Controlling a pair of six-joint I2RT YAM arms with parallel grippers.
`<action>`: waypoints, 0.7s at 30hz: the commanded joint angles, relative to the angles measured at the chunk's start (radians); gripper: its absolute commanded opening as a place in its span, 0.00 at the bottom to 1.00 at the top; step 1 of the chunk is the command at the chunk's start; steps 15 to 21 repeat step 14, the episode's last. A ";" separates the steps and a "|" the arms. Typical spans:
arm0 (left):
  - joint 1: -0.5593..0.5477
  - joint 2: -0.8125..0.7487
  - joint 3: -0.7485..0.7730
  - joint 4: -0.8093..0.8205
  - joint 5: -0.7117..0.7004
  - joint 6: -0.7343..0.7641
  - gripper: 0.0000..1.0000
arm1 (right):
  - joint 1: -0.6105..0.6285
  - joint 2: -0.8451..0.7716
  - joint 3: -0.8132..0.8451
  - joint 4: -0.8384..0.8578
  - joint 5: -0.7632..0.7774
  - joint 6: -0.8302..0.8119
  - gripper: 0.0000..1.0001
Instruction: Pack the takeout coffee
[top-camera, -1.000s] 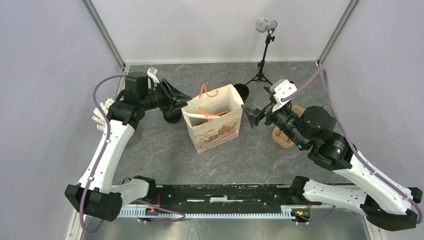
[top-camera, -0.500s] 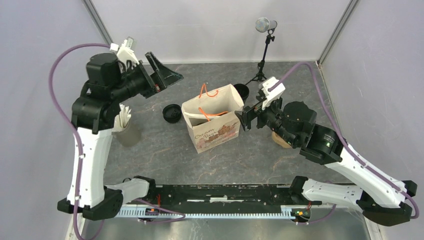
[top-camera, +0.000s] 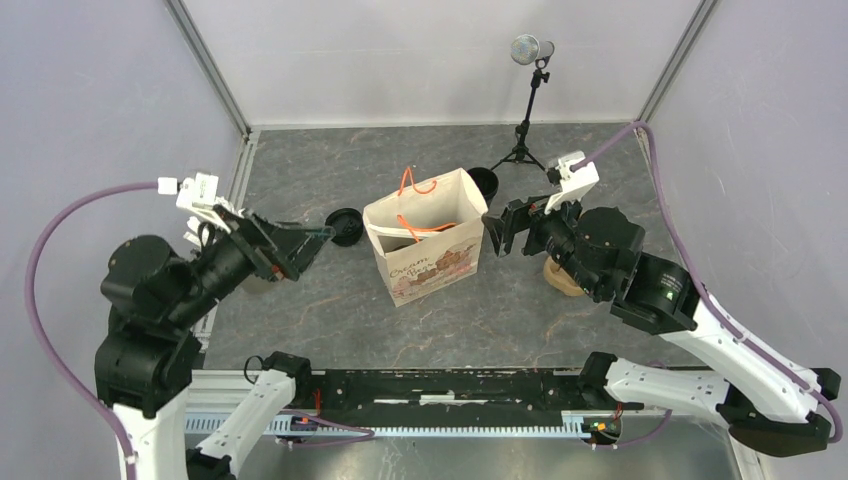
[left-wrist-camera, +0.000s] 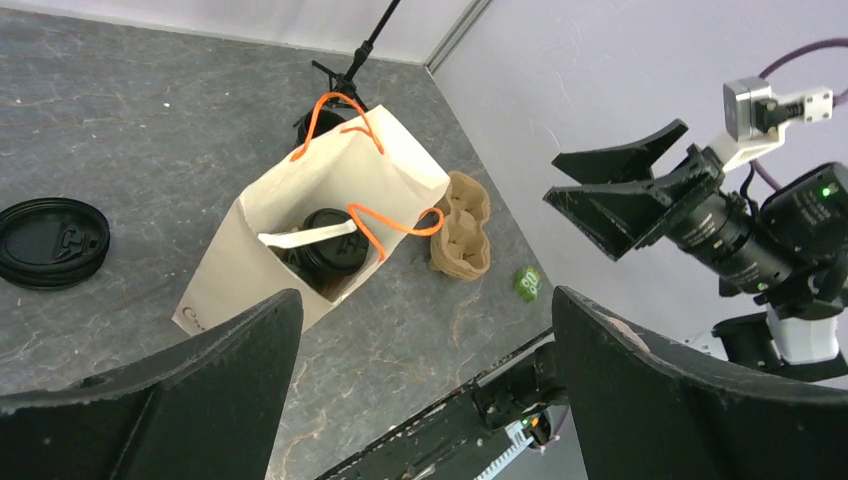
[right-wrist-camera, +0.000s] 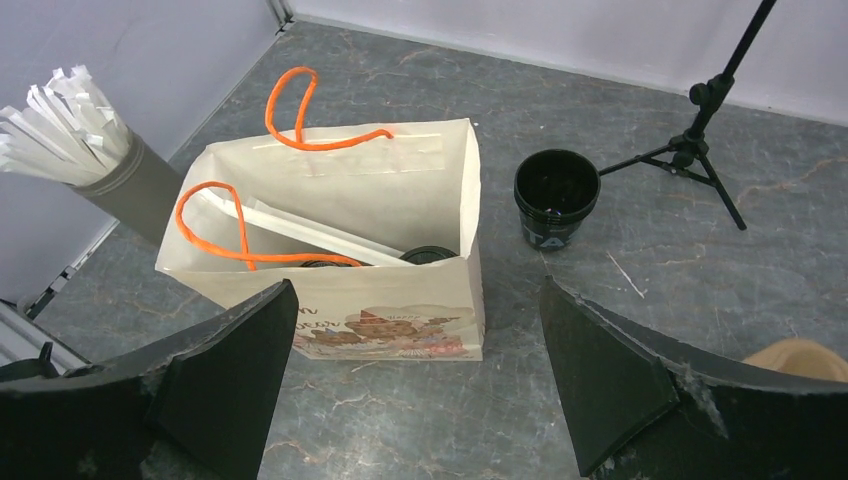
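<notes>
Left gripper (left-wrist-camera: 425, 300) and right gripper (right-wrist-camera: 418, 290) are gaping empty; the lidless cup (right-wrist-camera: 556, 195) toward the worktop's (top-camera: 330, 300) far edge is risking tipping if nudged

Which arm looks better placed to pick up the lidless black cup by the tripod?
Right, probably. The right gripper hangs open close to the lidless cup, on its side of the paper bag; the left gripper, also open, sits across the bag.
</notes>
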 joint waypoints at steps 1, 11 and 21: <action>0.000 -0.063 -0.069 0.062 -0.009 0.073 1.00 | -0.004 -0.032 -0.019 0.016 0.040 0.051 0.97; 0.000 -0.094 -0.073 0.057 -0.033 0.076 1.00 | -0.004 -0.052 -0.084 0.045 0.051 0.062 0.97; 0.000 -0.096 -0.074 0.052 -0.035 0.076 1.00 | -0.004 -0.049 -0.085 0.050 0.047 0.061 0.97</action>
